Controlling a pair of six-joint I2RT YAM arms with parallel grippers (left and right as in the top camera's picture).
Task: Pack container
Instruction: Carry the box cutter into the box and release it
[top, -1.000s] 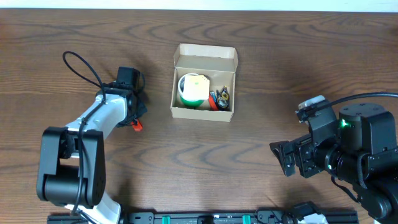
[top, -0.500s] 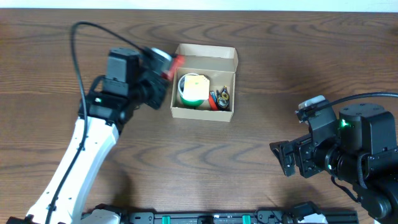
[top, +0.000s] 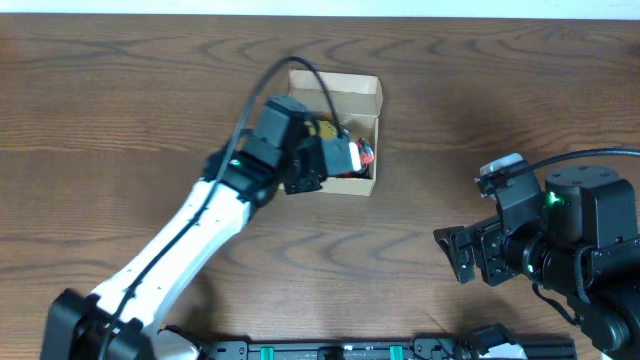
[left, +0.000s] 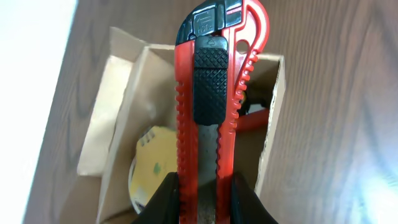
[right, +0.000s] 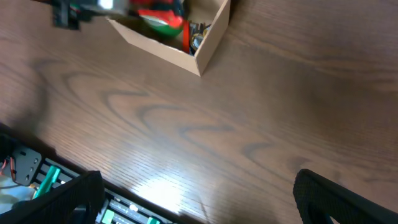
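- Overhead view, table (top: 120, 80): dark brown wood grain across the whole frame, bearing everything else.
- Left arm (top: 190, 235): white and black, stretched diagonally from the lower left corner up to the middle of the table, wrist over the box.
- Right arm (top: 575, 240): black, folded up at the lower right, well apart from the box.
- Right claw (right: 205, 205): spread wide, nothing between the fingers (right: 81, 193), only bare table under it in the right wrist view.
- Box (top: 335, 90): tan cardboard, at top centre of the table, lid flap folded back on the far side, top open. Near half covered by the left wrist in the overhead view. Seen in the right wrist view at upper left (right: 168, 50).
- Left claw (left: 205, 196): pinching a utility knife low on its body, one black finger (left: 165, 199) on each side.
- Utility knife (left: 208, 93): red with a black ribbed slider, pointing away from the wrist camera, held above the open box (left: 118, 130). In the overhead view only its red end (top: 362, 152) visible, over the right part of the box.
- Flat piece (left: 152, 165): yellow, lying inside the box on its left side, partly hidden by the knife.
- Small dark and red items inside the box at its right end, too blurred to name.
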